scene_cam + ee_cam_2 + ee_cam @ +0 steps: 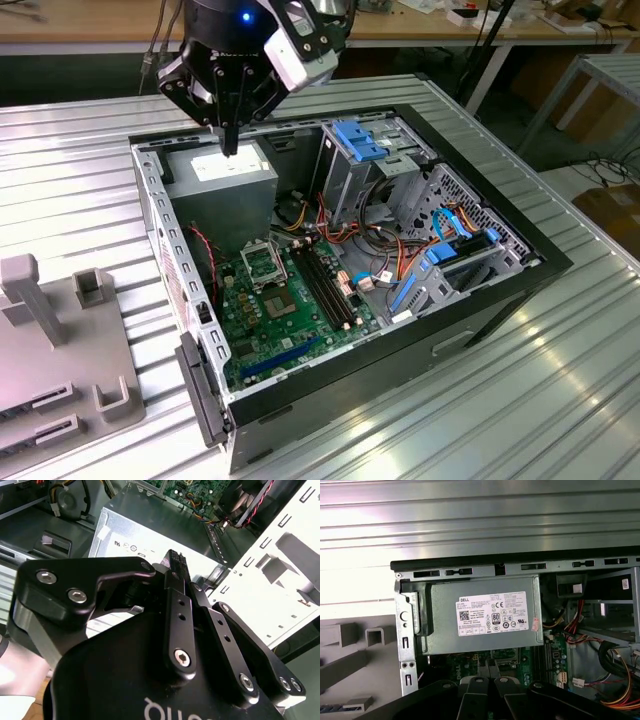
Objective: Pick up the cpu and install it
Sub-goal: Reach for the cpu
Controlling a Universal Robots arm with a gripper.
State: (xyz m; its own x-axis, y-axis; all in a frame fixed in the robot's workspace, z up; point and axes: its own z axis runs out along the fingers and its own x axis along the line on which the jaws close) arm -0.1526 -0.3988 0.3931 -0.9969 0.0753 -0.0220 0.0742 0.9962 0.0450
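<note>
Ribbed metal table point(560, 400) carries everything. Open computer case point(540, 262) lies on it, insides up. Grey fixture point(60, 350) sits at exterior view's left, just beside case. Grey power supply point(225, 195) fills case's far-left corner, green motherboard point(280, 310) nearer. My gripper point(230, 150) hangs point-down over power supply's near part. Jaws drawn together; nothing is pinched between. Hollow socket frame point(262, 262) sits on motherboard just near of power supply. Where cpu is, I cannot tell.
</note>
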